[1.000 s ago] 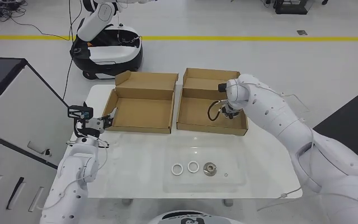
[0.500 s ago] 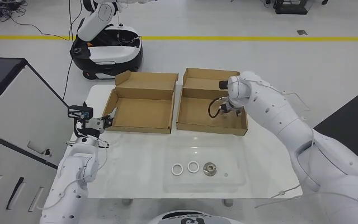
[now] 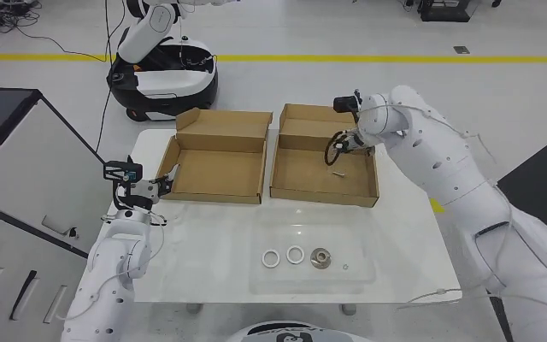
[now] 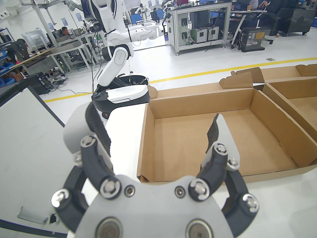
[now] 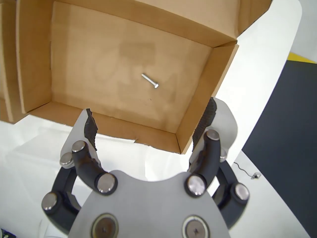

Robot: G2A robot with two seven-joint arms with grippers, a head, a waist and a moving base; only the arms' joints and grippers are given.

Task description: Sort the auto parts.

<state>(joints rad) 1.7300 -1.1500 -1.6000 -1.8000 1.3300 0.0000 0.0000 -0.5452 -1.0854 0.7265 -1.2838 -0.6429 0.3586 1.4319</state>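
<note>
Bolt in box | right end effector spread above it | left end effector spread at table edge

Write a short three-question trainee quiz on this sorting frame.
1. True or false: the bolt lies in the left box.
2. How many white rings lie on the table? A one, B two, C four.
3. Fill in: the right gripper above the boxes is ___ (open or shut).
Key: 1 false; 2 B; 3 open.
</note>
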